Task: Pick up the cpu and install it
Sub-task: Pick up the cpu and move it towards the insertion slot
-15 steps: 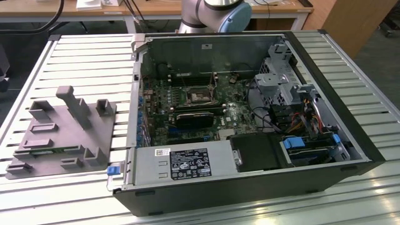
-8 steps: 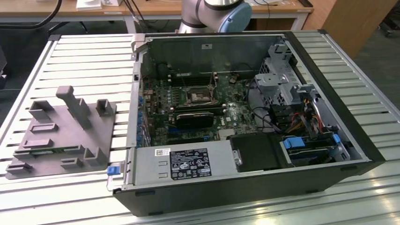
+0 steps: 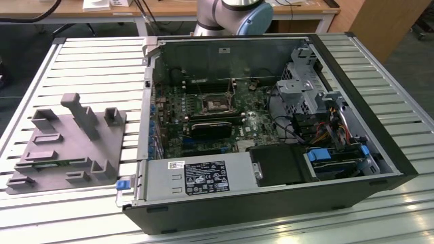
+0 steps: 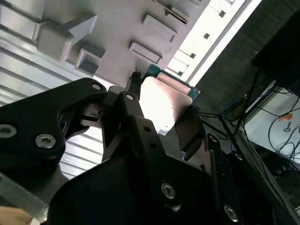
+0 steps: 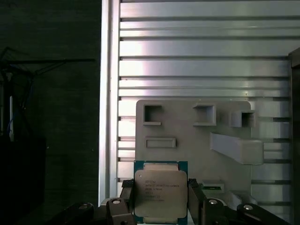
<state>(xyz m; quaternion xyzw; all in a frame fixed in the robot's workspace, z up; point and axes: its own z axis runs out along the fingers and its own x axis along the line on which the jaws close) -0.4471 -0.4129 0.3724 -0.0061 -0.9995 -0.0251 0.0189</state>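
The cpu [image 5: 160, 194] is a flat square chip with a shiny silver top and a thin green rim. It sits between my gripper's [image 5: 161, 202] two black fingers, one against each side edge, and the gripper is shut on it. In the second wrist view the cpu [image 4: 161, 101] catches bright light between the same fingers [image 4: 133, 117]. In both wrist views it hangs above the near edge of the grey plastic block [image 5: 187, 131]. The dark metal-framed socket [image 3: 217, 104] lies on the green motherboard [image 3: 178, 122] inside the open computer case.
The grey block [image 3: 68, 147] with upright posts rests on the slatted metal table [image 3: 88, 66] at the exterior view's left. The open case [image 3: 352, 101] holds a drive cage, cables and a power supply [image 3: 196, 178]. The arm's base [image 3: 234, 10] stands behind the case.
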